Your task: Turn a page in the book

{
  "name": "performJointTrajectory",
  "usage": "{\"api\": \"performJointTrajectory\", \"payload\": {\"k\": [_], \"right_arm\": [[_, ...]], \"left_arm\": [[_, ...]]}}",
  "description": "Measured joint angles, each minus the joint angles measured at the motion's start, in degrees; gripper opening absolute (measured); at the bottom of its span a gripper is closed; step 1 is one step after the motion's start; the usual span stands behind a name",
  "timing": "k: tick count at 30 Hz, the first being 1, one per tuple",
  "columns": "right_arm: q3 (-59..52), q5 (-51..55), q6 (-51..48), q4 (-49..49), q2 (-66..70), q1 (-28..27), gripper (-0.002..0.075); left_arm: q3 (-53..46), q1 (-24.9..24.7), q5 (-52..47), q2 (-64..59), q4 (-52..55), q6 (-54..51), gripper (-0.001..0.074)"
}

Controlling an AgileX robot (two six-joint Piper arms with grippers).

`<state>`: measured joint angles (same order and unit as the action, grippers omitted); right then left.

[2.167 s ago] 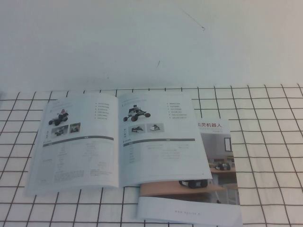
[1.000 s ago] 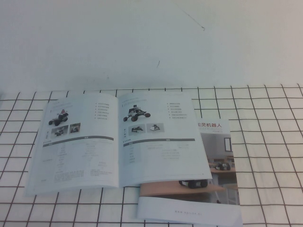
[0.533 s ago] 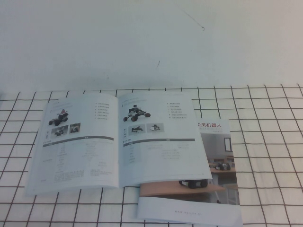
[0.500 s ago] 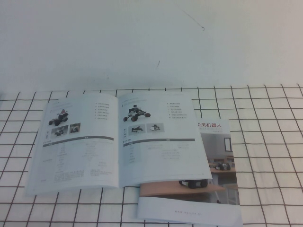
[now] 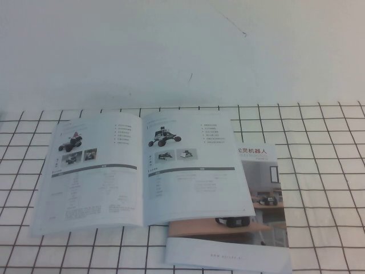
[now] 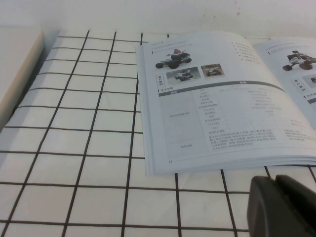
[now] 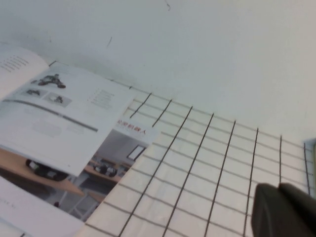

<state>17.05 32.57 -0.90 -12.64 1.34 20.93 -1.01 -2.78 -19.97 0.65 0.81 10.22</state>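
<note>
Nothing has shifted since the earlier looks: the thin white stapled brochure (image 5: 140, 168) lies open just as before, and neither gripper has come into the overhead view.

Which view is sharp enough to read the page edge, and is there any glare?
Left wrist view: sharpest on the book, page edges crisp, left gripper dark at the corner. High view: soft and washed out, mild sheen, the page flat. Right wrist view: blurriest, right gripper a dark blob.
</note>
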Motion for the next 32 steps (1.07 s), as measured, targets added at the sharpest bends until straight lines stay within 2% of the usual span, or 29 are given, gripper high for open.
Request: {"api": "performJointTrajectory", "payload": {"k": [6,11,28,32], "right_arm": [[-11.35,-6.18,4.68,5.41,-2.04,-0.47,0.0001],[-18.28,-12.00,6.19,8.45,-2.04,-5.89,0.0001],[-18.57,-10.79,6.47,10.00,-2.04,-19.37,0.0001],[-18.57,-10.79,6.47,10.00,-2.04,-20.51,0.0001]], "left_arm": [[0.00,0.00,0.00,0.00,0.00,0.00,-0.0003],[0.00,0.00,0.00,0.00,0.00,0.00,-0.0003],[0.00,0.00,0.00,0.00,0.00,-0.10,-0.0003],[0.00,0.00,0.00,0.00,0.00,-0.10,-0.0003]]}}
